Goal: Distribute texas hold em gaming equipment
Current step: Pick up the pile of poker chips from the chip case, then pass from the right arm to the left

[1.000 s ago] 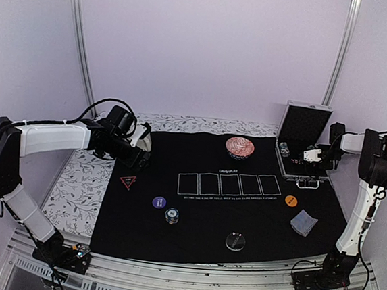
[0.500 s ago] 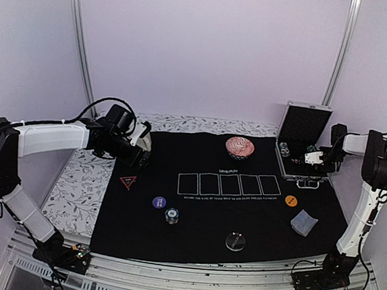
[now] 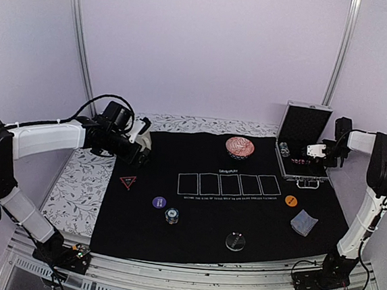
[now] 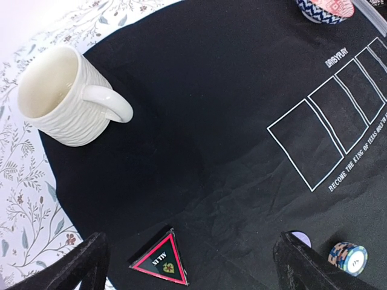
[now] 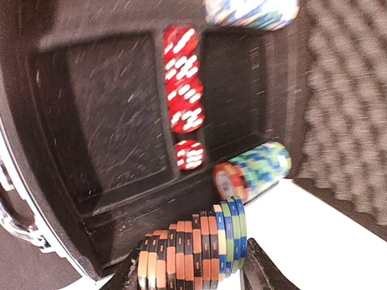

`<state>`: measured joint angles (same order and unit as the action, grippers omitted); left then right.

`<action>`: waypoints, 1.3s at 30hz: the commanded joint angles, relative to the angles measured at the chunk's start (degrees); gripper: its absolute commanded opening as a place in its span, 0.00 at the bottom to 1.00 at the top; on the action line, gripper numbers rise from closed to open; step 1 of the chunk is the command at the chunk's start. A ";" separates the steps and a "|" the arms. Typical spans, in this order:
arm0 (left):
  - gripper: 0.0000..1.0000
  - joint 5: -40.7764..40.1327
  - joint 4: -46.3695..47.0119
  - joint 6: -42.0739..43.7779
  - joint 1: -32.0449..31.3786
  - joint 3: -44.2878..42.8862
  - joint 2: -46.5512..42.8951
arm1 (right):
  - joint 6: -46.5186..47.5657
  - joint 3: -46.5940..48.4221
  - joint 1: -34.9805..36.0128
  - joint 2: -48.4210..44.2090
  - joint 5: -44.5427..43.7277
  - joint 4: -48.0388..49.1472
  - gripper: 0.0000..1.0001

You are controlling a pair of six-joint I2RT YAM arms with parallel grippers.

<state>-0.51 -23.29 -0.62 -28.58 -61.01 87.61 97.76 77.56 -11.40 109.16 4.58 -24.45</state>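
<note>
dial: clock directions are read on the top view, from the middle of the black mat (image 3: 205,241), with twelve at the far wall.
case (image 3: 301,167): at two o'clock, at the mat's far right corner; the foam-lined lid stands upright and the tray is open.
case contents: a row of red dice (image 5: 184,90) lies in the narrow middle slot. a striped chip roll (image 5: 254,170) lies on its side just beside the last die. a second roll (image 5: 251,11) sits at the top edge of the right wrist view. the wide compartment beside the dice shows its black floor.
right gripper (image 5: 193,269): over the case tray, fingers about half closed and clamped on a held chip stack (image 5: 190,244) of orange-and-black, green and blue chips.
left gripper (image 4: 193,269): at ten o'clock above the mat's far left corner, fingers spread wide, gripping nothing.
mug (image 4: 60,96): cream and ribbed, upright at ten o'clock on the mat's edge; its pale inside is in view.
bowl (image 3: 239,147): red patterned, at twelve o'clock; what it holds i cannot tell.
triangle (image 4: 162,261): at nine o'clock, flat on the mat, below the left gripper's open fingers.
purple disc (image 3: 159,202): at eight o'clock.
small chip stack (image 3: 171,215): at seven o'clock, just beside the purple disc.
clear disc (image 3: 235,241): at six o'clock, near the mat's near edge.
orange disc (image 3: 291,200): at three o'clock.
cards (image 3: 303,222): at four o'clock, a small grey-blue pile, near the orange disc.
</note>
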 commanded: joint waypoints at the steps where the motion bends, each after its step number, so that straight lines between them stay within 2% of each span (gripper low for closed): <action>1: 0.97 1.26 0.12 -0.06 0.76 -1.30 -2.49 | -8.64 1.23 2.99 -5.56 4.62 1.80 0.02; 7: 0.97 2.41 0.52 -0.39 0.80 -1.25 -4.02 | -21.00 2.51 8.57 -9.57 6.51 1.16 0.02; 14: 0.97 3.48 1.20 -0.96 0.63 -0.96 -6.08 | -33.28 -0.72 17.49 -17.27 13.38 1.14 0.02; 22: 0.97 4.26 1.40 -1.33 0.37 -0.80 -7.26 | -59.48 -0.83 26.09 -23.38 26.24 -2.94 0.02; 26: 0.97 4.92 1.48 -1.41 -0.02 -0.82 -7.32 | -70.22 -2.85 31.08 -24.09 28.41 -6.87 0.02; 31: 0.96 5.35 1.62 -1.27 -0.64 -0.77 -7.16 | -81.87 -7.73 32.66 -26.66 32.10 -8.98 0.02; 39: 0.95 5.36 1.60 -1.13 -1.68 -0.67 -7.12 | -93.57 -13.87 32.66 -25.41 41.82 -14.57 0.02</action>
<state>4.29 -22.68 -1.72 -29.43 -61.01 81.25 13.41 66.08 21.32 85.01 38.02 -37.10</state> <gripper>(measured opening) 0.952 0.447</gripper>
